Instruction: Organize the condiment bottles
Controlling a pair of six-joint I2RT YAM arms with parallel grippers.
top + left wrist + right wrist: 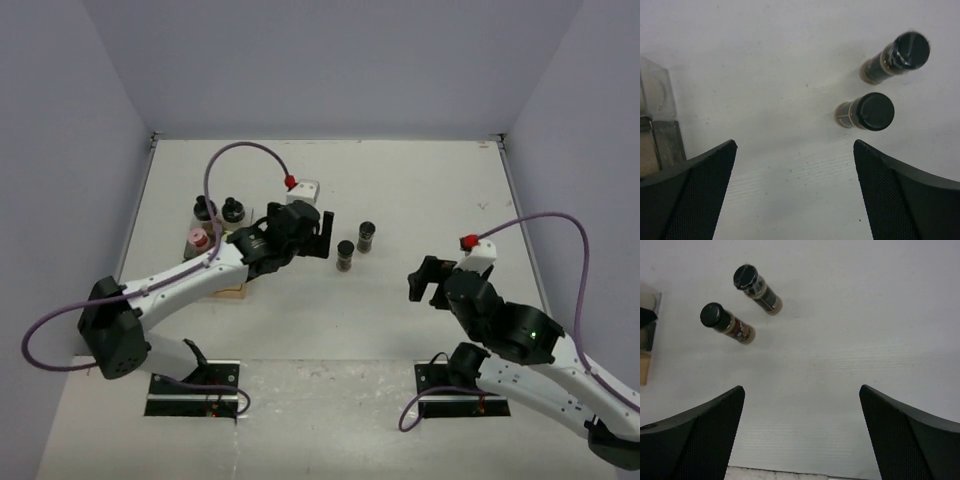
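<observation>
Two black-capped condiment bottles stand loose on the white table: one (345, 255) (867, 111) (727, 322) nearer, the other (366, 236) (897, 56) (757, 289) just behind it to the right. Two more black-capped bottles (204, 208) (233, 209) and a pink-lidded one (198, 240) sit at the wooden rack (228, 290) on the left. My left gripper (322, 238) (795, 146) hovers open and empty just left of the loose pair. Farther right, my right gripper (428, 283) (801, 389) is also open and holds nothing.
The rack's clear panel and wooden edge (660, 140) show at the left of the left wrist view. A white block with a red connector (300, 188) is mounted on the left gripper. Purple cables loop over both arms. Walls close the table's far and side edges.
</observation>
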